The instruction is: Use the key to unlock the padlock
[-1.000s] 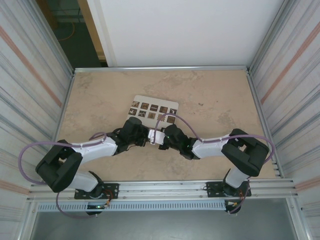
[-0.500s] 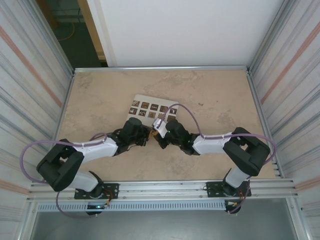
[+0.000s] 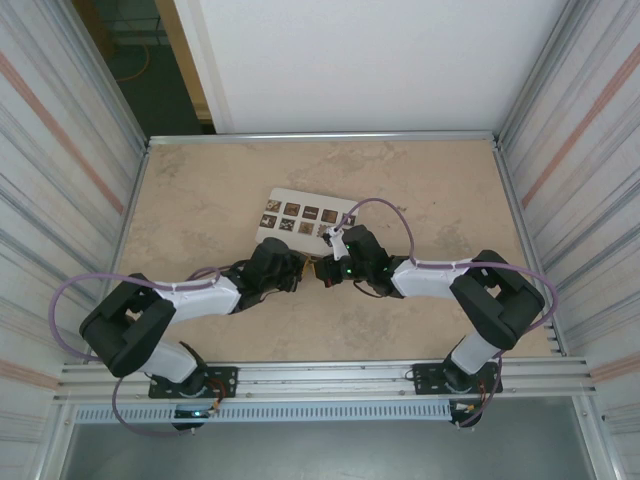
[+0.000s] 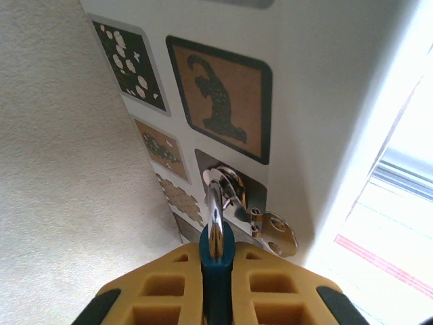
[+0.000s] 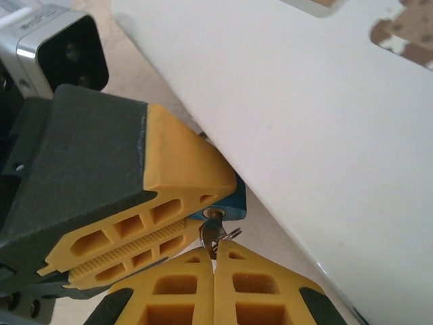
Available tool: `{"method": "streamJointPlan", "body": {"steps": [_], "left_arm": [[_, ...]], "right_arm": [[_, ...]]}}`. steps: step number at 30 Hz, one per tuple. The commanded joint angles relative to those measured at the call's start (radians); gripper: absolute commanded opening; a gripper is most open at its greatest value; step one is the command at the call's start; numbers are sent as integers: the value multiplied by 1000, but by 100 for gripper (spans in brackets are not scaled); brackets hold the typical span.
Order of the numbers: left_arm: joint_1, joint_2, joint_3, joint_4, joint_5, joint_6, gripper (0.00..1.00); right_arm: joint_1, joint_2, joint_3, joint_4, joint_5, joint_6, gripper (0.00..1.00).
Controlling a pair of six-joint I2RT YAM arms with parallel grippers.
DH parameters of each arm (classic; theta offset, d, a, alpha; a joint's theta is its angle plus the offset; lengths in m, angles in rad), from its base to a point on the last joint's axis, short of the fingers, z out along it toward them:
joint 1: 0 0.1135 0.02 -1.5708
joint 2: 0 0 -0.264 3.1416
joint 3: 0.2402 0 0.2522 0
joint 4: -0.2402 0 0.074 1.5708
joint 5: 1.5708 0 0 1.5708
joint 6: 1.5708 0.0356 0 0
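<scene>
At six o'clock off the white box [image 3: 300,203], both grippers meet low over the table [image 3: 430,190]! Left gripper [image 3: 296,272], in from eight o'clock, is clamped on the blue padlock [image 4: 216,284], and its shackle [image 4: 214,217] loops through the box's metal hasp [image 4: 272,233]. Right gripper [image 5: 215,267], in from four o'clock, pinches the key [image 5: 212,233] tight, with the key's blade inside the padlock's body.

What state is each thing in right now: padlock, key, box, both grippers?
padlock, shackle closed through the hasp, body in left gripper
key, pinched by right gripper, blade in padlock's keyhole
left gripper, jaws shut on padlock
right gripper, jaws shut on key
white box, hasp padlocked
</scene>
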Motion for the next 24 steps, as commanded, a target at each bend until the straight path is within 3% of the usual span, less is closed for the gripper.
{"method": "streamJointPlan", "body": {"steps": [1,8,17,24], "left_arm": [[-63,11,-3,39,137,-15,0],[-71,17,-10,42,131,-17,0],[-74,23,-16,34,120,-14,0],[-82,38,-16,36,119,-19,0]], "right_arm": [[-41,32,26,71,39,217,0],[-42,38,10,110,51,284,0],[-40,-14,-9,92,40,146,1],[-29,-40,-13,88,46,54,12]]}}
